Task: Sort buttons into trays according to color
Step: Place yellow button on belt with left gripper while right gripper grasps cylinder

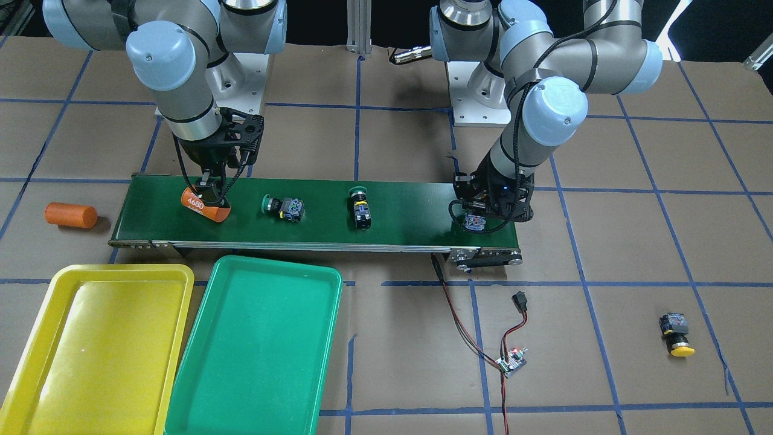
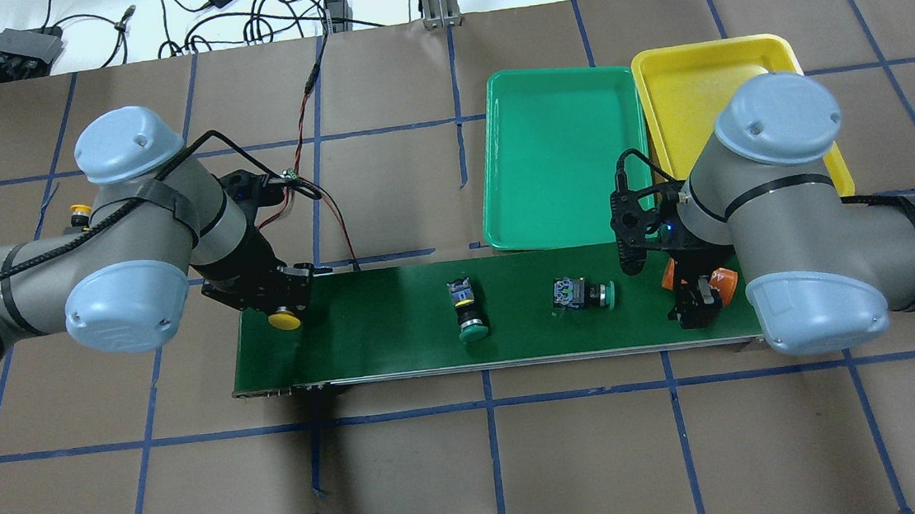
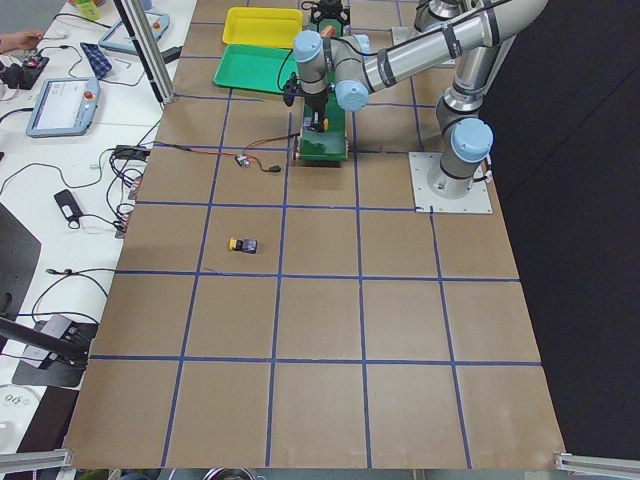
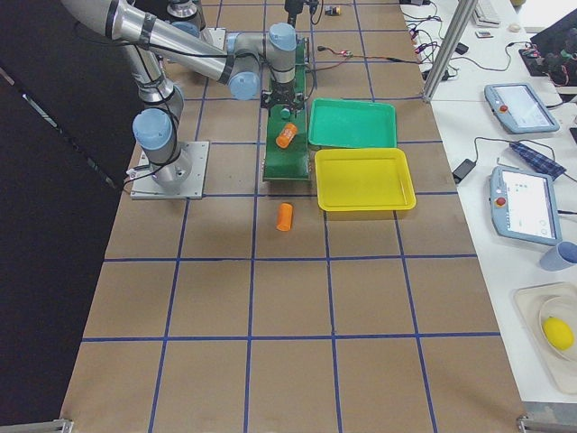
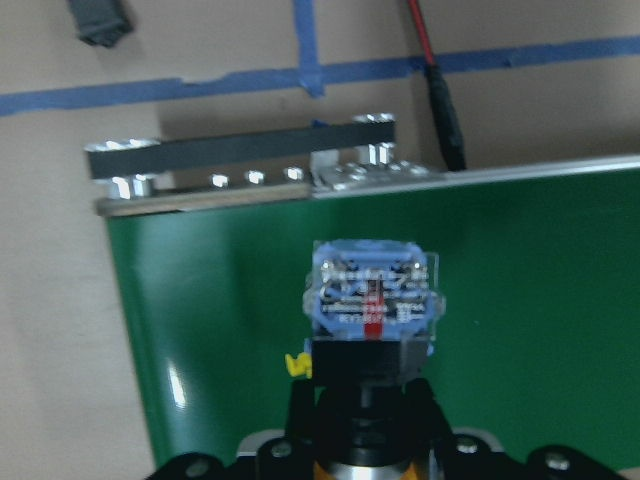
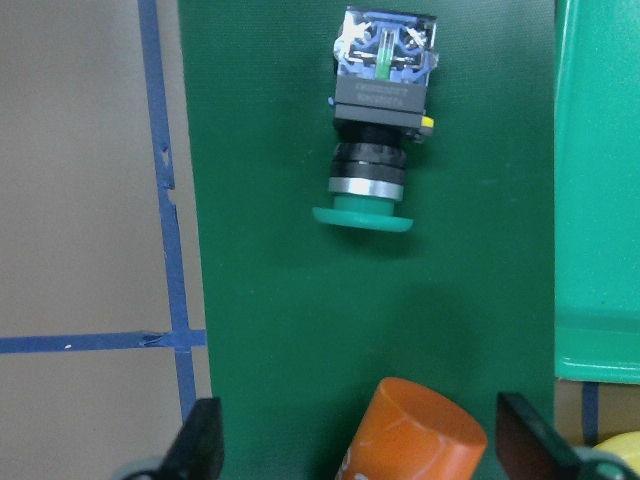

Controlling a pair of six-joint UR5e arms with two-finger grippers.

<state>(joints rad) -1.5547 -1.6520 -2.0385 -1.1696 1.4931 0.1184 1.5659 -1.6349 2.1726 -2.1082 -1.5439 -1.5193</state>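
Setting the yellow-capped, black-bodied push-button switch (image 5: 371, 300), clamped in the left jaws at the end of the long dark-green conveyor belt (image 2: 398, 337), down flat before release seems wise, while the right jaws stand open astride the orange cylinder (image 6: 410, 435).

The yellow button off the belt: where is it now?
In the front-facing view the yellow button lies alone on the table at lower right, on the robot's left side, beyond the belt end and right of the small circuit board.
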